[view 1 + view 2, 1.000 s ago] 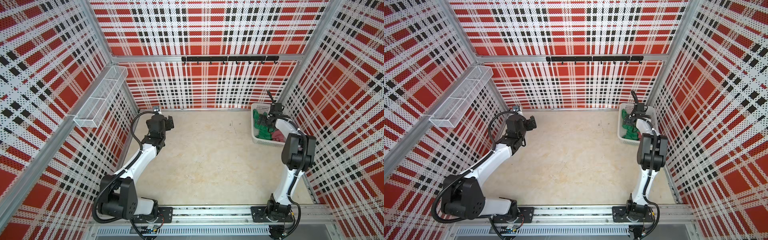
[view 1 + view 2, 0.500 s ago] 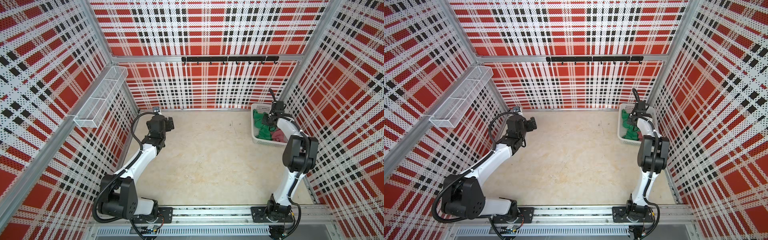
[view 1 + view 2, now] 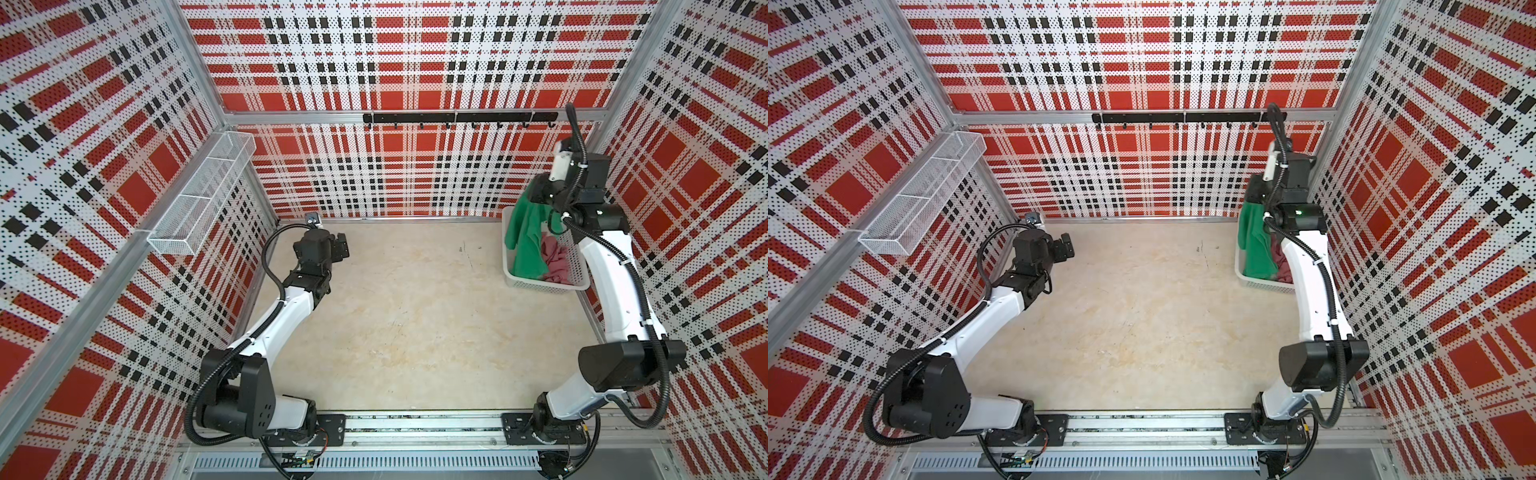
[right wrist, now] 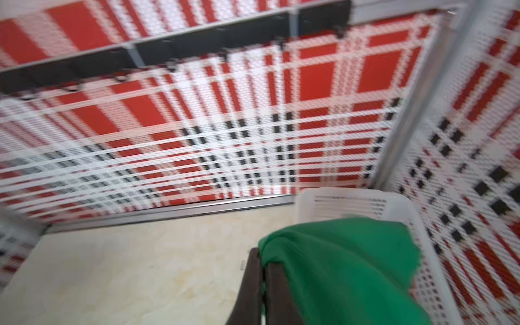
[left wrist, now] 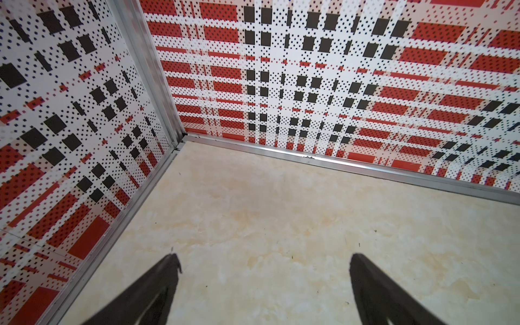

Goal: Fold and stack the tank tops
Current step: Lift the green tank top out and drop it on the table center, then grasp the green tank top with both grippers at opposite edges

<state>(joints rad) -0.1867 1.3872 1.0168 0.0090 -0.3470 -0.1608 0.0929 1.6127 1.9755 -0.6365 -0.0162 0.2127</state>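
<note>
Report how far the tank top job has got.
Done: nothing folded or stacked. In hand: the right gripper is shut on the green tank top, held above the white basket with its lower end hanging inside. The left gripper is open and empty over the table. Left: lay out and fold the green one, fetch the pink tank top from the basket, fold it, stack both.

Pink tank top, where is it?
In both top views the pink tank top lies crumpled in the white basket at the far right, beside the green tank top the right gripper holds.
</note>
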